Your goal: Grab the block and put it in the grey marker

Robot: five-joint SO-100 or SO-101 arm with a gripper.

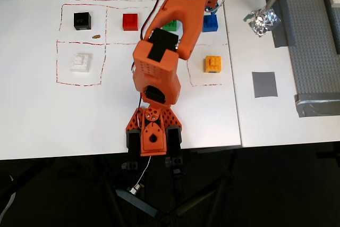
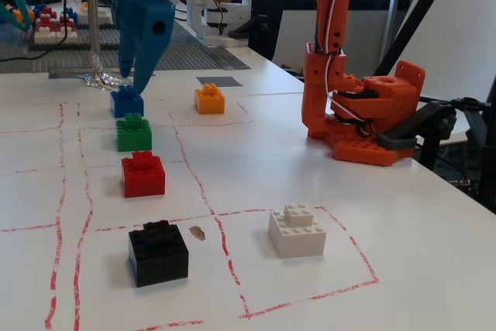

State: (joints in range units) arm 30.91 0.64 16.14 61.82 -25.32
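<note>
The claw (image 2: 138, 83) was held slightly parted, empty, just above the block (image 2: 126, 103) near the counter's far edge. It should be lowered squarely astride before closing; the grey marker (image 1: 264, 84) lay well apart.

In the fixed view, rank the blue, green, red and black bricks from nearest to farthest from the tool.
Measured from the tool, which hangs at the far end of the row:
1. Blue block, right under the fingertips.
2. Green brick, next toward the camera.
3. Red brick, mid-row.
4. Black brick, closest to the camera.
</note>
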